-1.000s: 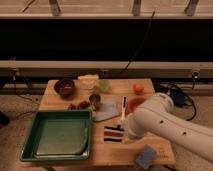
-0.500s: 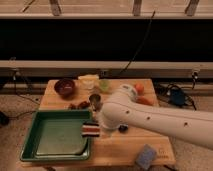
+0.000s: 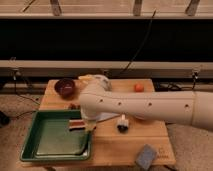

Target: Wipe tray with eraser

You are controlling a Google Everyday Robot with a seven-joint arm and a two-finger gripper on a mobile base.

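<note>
– Leftward again: half a second back the eraser [image 3: 76,124] was at the tray's outer edge, and it now sits just inside the right rim, carried by the gripper [image 3: 86,125].
– And the tray [image 3: 50,139] itself?
– Unmoved, on the front-left corner of the wooden table [image 3: 115,150]. The jaws look clamped on the eraser's right end, tucked under the white arm [image 3: 145,105].
– So which step is this?
– Carrying is done, I'd say, and wiping is about to start. Next the eraser needs pressing flat on the tray floor and sweeping left, staying clear of the rim.
– Count things for me.
– One tray, one eraser, one dark bowl [image 3: 65,87], one brush [image 3: 122,124], one blue-grey sponge [image 3: 146,156] and one orange ball [image 3: 138,87].
</note>
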